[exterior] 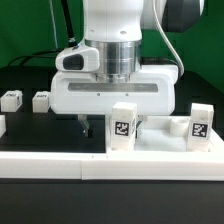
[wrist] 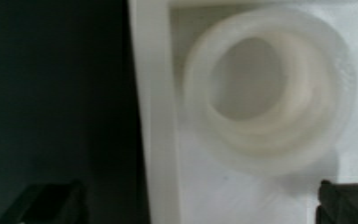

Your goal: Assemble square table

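The white square slab fills the right part of the wrist view, with one round corner socket close below the camera. My gripper is open. Its dark fingertips stand either side of the slab's edge strip, and one is clearly apart from the edge. In the exterior view my gripper hangs low over the slab. Two white block legs with tags stand upright there, one right by the fingers and one at the exterior view's right. Two more legs lie at the left.
The long low white border wall runs along the front of the table. A green backdrop stands behind the arm. The table surface is black.
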You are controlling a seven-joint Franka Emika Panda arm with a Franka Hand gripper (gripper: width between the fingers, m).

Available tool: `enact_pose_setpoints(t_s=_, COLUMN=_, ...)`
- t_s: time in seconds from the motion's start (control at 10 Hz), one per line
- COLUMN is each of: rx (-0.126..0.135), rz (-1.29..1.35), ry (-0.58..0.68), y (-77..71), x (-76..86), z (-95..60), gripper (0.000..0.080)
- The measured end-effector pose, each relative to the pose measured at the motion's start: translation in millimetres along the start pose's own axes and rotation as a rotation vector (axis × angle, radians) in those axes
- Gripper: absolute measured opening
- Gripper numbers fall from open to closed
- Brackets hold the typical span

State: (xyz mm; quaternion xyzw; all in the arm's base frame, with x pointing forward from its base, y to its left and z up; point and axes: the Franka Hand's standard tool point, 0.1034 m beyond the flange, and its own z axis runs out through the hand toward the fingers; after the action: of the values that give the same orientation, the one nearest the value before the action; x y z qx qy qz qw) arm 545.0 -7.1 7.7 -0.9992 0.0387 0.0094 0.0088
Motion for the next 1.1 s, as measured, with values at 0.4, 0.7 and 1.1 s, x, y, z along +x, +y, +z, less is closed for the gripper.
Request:
enact_pose_setpoints(t_s=0.4, rx=0.000, rz=0.003, ry=0.000, y=1.8, x=-0.1, z=0.0, gripper=0.0235)
enact_pose_setpoints(t_s=0.7, rx=-0.009, rz=-0.005, ry=-0.003, y=6.6, x=-0.7, z=-0.1, gripper=0.0060)
enact_pose_setpoints(t_s=1.1, rx=-0.010, rz=-0.007, ry=-0.003, y=6.7, x=-0.7, z=-0.1, gripper=0.0060)
